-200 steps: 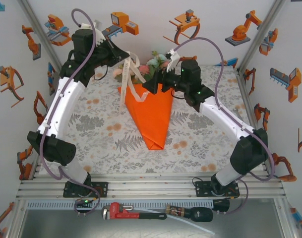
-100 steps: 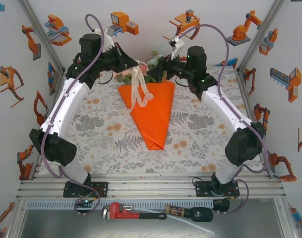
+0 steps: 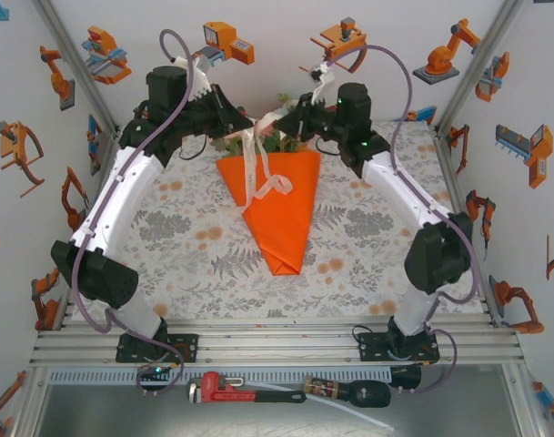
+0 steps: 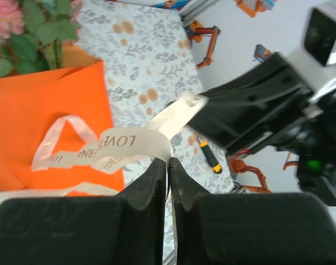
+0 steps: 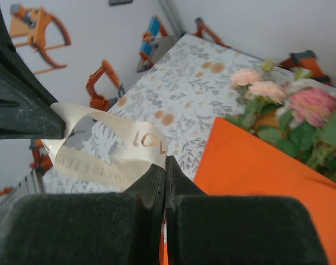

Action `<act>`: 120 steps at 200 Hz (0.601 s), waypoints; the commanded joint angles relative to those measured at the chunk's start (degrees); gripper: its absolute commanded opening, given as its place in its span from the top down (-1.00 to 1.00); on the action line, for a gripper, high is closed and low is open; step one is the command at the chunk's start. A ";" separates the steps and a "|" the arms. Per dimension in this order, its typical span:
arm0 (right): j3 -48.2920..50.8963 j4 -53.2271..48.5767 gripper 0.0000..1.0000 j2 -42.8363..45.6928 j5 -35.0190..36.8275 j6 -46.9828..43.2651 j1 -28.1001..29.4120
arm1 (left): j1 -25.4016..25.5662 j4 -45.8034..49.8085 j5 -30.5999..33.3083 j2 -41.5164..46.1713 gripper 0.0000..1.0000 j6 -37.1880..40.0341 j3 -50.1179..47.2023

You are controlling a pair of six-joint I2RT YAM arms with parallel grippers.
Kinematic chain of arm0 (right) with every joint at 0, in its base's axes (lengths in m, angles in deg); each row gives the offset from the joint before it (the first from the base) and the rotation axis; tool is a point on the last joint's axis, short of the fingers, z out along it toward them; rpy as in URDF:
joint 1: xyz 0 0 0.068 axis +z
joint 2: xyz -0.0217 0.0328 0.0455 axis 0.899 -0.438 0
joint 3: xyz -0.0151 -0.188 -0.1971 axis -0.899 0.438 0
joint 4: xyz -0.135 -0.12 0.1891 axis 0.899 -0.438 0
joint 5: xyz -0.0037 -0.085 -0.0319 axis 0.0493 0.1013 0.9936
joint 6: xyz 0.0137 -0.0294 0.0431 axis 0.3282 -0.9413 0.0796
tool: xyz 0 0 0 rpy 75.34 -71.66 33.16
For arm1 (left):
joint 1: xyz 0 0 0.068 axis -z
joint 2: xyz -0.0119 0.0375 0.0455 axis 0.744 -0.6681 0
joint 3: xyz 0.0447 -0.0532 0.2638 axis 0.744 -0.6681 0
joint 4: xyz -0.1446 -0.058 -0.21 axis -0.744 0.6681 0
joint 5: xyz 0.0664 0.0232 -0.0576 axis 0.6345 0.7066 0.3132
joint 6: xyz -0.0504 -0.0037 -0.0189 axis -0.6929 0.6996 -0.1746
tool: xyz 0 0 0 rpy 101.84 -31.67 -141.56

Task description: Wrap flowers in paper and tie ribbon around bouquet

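The bouquet [image 3: 281, 214] lies flat in the middle of the table [image 3: 176, 241], its narrow tip pointing at the near edge and its wide mouth facing the far edge. The orange paper [image 4: 24, 110] is folded into a smooth cone, and the flowers [image 5: 300, 105], pink and peach roses among green leaves, stick out of the mouth toward the far edge. Both arms reach in over that far end, and their tips meet just above the flowers. The ribbon [image 3: 256, 173] hangs from there and falls in loose loops across the left half of the cone, with a curl hanging above the orange surface. Printed lettering runs along the strip. The left gripper [image 4: 168, 161] has its fingers drawn almost together, leaving a narrow slit, and the ribbon runs into that slit, so it is pinching the strip. The right gripper [image 5: 165, 160] is pressed fully closed, with the ribbon caught between its fingertips. From that grip the ribbon arcs up in a short band to the tip of the opposite gripper, which is seen close in front of it in each wrist view. The two grips sit near each other on the same strip, raised off the table.
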 commanded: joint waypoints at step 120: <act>20.34 -20.81 1.00 56.49 69.11 1.64 -32.78 | -32.58 -9.07 -15.52 40.64 0.78 0.45 -34.33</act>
